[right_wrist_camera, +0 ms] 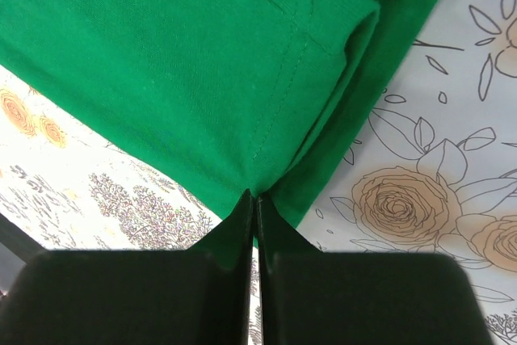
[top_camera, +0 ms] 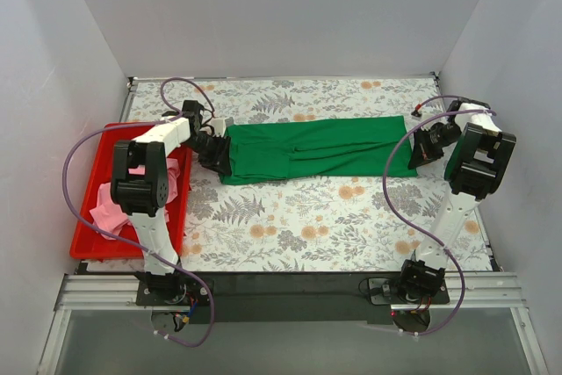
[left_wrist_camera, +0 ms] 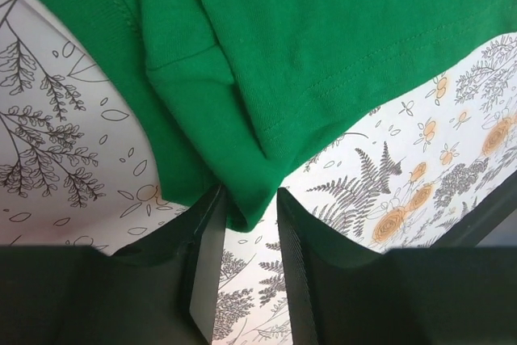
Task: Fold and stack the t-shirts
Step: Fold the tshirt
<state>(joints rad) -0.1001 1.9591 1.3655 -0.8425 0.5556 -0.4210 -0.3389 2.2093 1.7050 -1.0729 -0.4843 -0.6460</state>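
The green t-shirt point(top_camera: 316, 148) lies folded into a long strip across the far half of the table. My left gripper point(top_camera: 218, 157) is at its left end. In the left wrist view the jaws point(left_wrist_camera: 248, 199) stand apart, with a folded corner of the green t-shirt point(left_wrist_camera: 323, 38) hanging between the fingertips, not pinched. My right gripper point(top_camera: 420, 148) is at the strip's right end. In the right wrist view it point(right_wrist_camera: 255, 198) is shut on the edge of the green t-shirt point(right_wrist_camera: 186, 62). The pink t-shirt point(top_camera: 110, 208) lies crumpled in the tray.
A red plastic tray point(top_camera: 92, 243) stands at the left edge of the table, beside the left arm. The table has a floral cloth point(top_camera: 307, 226). White walls close in the left, right and back sides.
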